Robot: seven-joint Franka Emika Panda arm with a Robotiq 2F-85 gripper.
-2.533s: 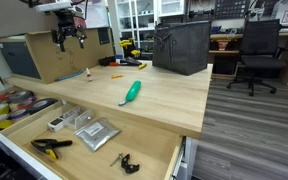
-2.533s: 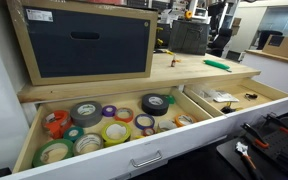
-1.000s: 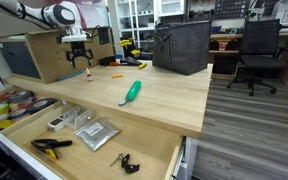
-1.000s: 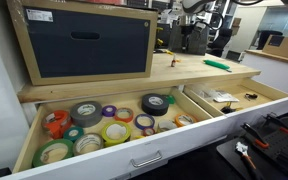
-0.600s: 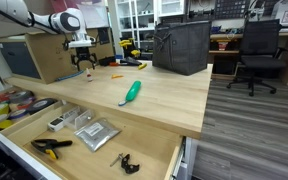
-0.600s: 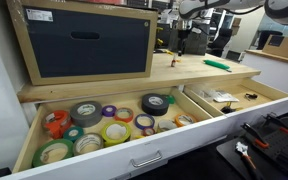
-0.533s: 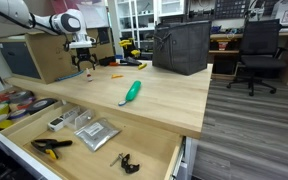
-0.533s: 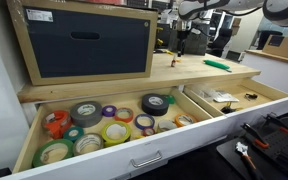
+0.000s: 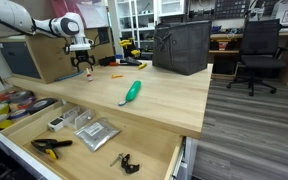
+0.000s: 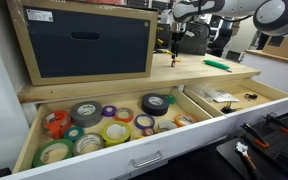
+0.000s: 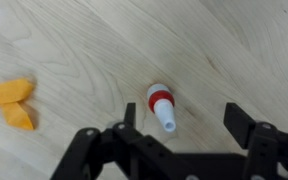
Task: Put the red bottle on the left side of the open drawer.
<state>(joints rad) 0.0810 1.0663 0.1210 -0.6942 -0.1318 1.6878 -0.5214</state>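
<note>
gripper jaws spread over the upright red bottle on the tabletop. Centre it between them, drop straight, pinch the body low; it looks tippy.

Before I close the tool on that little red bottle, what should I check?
1. Tool open: ok, its fingers are spread.
2. Small red bottle with a pale tip between the fingers: ok, though nearer one finger.
3. Bottle upright on the tabletop: ok in an exterior view.
4. Tool low enough to grip: not yet, it must still come down.
5. Orange plastic item away from the fingers: ok.
6. Light-wood drawer open: ok.
</note>
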